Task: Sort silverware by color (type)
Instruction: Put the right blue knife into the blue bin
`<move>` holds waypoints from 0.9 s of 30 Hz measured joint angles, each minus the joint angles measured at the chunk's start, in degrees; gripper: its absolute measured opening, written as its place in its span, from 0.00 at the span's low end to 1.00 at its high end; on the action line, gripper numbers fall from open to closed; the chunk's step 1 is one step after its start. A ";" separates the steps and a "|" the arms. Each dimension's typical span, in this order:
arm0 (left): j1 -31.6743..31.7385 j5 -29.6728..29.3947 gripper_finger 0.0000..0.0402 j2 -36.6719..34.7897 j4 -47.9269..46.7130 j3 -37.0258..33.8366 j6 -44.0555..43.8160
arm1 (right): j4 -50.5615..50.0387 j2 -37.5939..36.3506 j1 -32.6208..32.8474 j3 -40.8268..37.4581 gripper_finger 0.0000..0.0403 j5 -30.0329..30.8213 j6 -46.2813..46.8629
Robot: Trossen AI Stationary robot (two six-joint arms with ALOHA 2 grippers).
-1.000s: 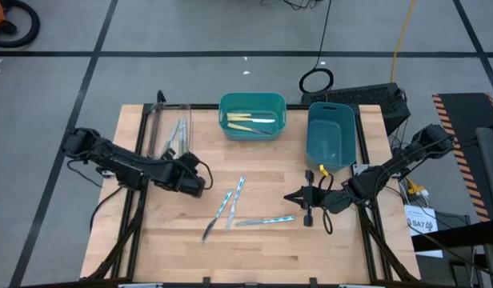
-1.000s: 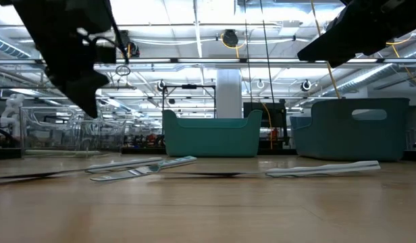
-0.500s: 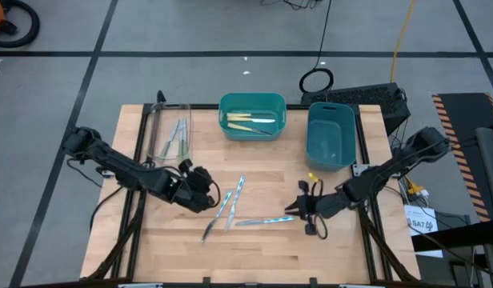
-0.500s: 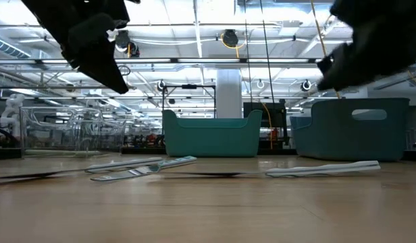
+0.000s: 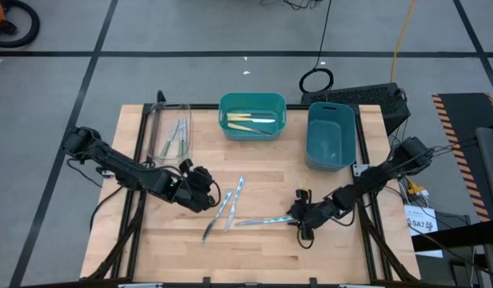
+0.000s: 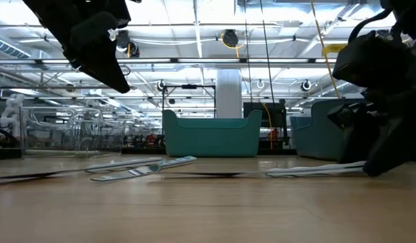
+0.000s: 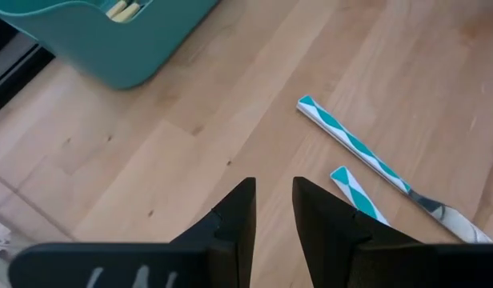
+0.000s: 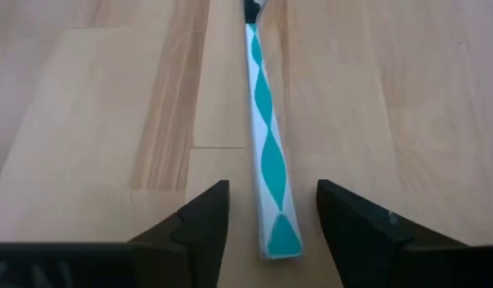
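Fingers of my left gripper [image 7: 272,210] stand a little apart, holding nothing, above the wooden table [image 5: 262,248] near two thin utensils with white-and-teal patterned handles [image 7: 354,144]. Right gripper [image 8: 266,220] is low at the table, fingers wide apart, one on each side of another white-and-teal handled utensil [image 8: 266,152] lying flat.

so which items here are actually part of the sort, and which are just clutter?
Job: three blue-patterned utensils on the table; yellow-handled utensils in the teal bin; green-handled ones in the clear tray; blue bin.
Clutter: black keyboard, cable loop.
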 joint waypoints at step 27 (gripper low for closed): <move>0.04 0.04 0.23 0.00 1.40 0.00 0.59 | -5.32 -5.52 -0.18 -0.11 0.12 -3.77 -5.18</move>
